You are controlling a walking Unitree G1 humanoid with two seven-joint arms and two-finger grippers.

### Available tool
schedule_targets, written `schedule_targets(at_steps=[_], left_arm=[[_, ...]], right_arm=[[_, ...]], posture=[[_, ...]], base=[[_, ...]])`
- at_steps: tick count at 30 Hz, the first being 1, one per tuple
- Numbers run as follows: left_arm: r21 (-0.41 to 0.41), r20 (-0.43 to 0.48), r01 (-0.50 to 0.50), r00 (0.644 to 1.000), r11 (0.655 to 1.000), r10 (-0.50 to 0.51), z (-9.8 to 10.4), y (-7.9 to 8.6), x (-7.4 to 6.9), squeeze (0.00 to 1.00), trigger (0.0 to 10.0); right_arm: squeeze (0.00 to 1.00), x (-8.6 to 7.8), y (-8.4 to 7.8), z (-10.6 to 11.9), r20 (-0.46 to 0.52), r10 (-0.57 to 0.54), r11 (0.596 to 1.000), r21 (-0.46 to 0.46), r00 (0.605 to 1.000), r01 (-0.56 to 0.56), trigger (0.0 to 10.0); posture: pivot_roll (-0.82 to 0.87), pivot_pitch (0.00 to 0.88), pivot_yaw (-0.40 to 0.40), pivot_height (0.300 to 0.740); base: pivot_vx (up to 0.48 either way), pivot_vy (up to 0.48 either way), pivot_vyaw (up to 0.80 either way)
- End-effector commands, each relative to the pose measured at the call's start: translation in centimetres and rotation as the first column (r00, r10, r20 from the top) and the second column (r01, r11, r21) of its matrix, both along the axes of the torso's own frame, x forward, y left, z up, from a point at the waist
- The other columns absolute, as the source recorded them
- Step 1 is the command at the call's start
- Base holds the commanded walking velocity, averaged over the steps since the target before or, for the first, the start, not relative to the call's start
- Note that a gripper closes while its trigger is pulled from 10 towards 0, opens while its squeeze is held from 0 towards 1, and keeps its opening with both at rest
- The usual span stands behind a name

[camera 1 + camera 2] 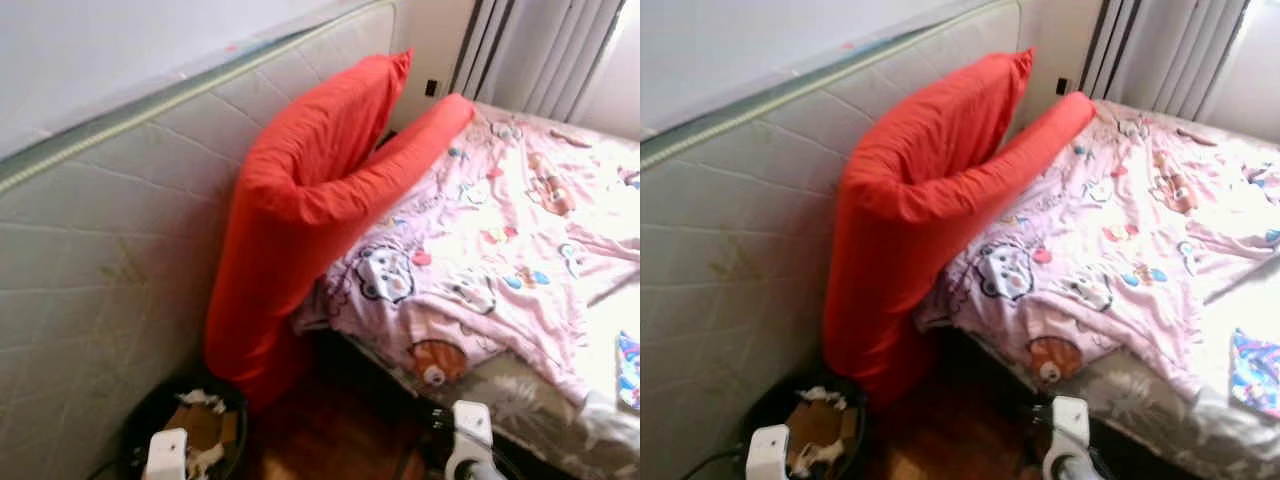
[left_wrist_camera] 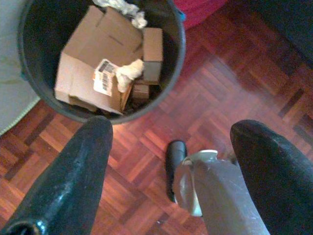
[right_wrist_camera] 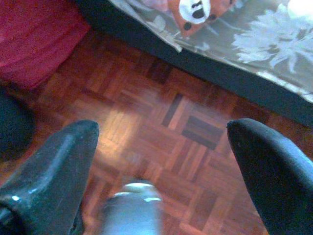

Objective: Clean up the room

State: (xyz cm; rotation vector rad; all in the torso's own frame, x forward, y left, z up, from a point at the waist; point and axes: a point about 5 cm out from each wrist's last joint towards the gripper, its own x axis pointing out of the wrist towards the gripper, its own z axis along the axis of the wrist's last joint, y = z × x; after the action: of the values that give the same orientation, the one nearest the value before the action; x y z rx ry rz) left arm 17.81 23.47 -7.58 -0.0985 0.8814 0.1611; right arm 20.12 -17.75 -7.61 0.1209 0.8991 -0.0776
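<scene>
The left gripper [image 2: 166, 171] hangs with fingers [image 2: 73, 176] spread wide above the parquet floor [image 2: 234, 83], the black trash bin [image 2: 177, 54] of cardboard just beyond them. The right gripper [image 3: 161, 166], equally wide, holds nothing near the bed [image 3: 274, 54].

Parquet floor [image 3: 146, 122]: black bin [image 2: 176, 54]; bed [image 1: 520, 400], pink blanket [image 1: 500, 230].

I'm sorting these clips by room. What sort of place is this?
Most likely a bedroom: a bed with a pink cartoon-print blanket, a long red pillow leaning on an upright quilted mattress, grey curtains, and a black bin of cardboard scraps on parquet.
</scene>
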Motion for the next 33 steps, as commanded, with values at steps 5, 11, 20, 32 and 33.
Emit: schedule_targets(at_steps=[5, 11, 20, 32, 33], left_arm=[[-0.004, -0.017, 0.007, 1.0, 1.0, -0.007, -0.2, -0.16, -0.3, 0.0, 10.0], [-0.004, -0.016, 0.007, 1.0, 1.0, -0.007, -0.18, -0.13, -0.27, 0.0, 10.0], [-0.004, -0.017, 0.008, 1.0, 1.0, -0.008, -0.16, -0.08, -0.25, 0.0, 10.0], [-0.003, -0.019, 0.015, 1.0, 1.0, -0.015, -0.18, -0.1, -0.29, 0.0, 10.0], [-0.003, -0.019, 0.016, 1.0, 1.0, -0.016, -0.18, -0.1, -0.29, 0.0, 10.0]], right_arm=[[0.0, 0.04, -0.63, 0.09, 0.005, -0.017, 1.0, -0.008, 1.0, 0.017, 10.0], [0.0, 0.07, -0.61, 0.11, 0.005, -0.017, 1.0, -0.01, 1.0, 0.017, 10.0], [0.0, 0.09, -0.54, 0.11, 0.005, -0.018, 1.0, -0.011, 1.0, 0.018, 10.0], [0.0, 0.02, -0.53, 0.07, 0.004, -0.027, 1.0, -0.006, 1.0, 0.027, 10.0], [0.0, 0.01, -0.53, 0.06, 0.003, -0.028, 1.0, -0.004, 1.0, 0.028, 10.0]], posture=[[0.03, 0.024, 0.02, 0.74], [0.03, 0.023, 0.02, 0.74], [0.02, 0.026, 0.023, 0.74], [0.02, 0.017, 0.024, 0.74], [0.02, 0.017, 0.024, 0.74]], base=[[0.0, -0.351, 0.0], [0.0, -0.349, 0.0], [0.0, -0.35, 0.0], [0.0, -0.351, -0.07], [0.0, -0.349, -0.78]])
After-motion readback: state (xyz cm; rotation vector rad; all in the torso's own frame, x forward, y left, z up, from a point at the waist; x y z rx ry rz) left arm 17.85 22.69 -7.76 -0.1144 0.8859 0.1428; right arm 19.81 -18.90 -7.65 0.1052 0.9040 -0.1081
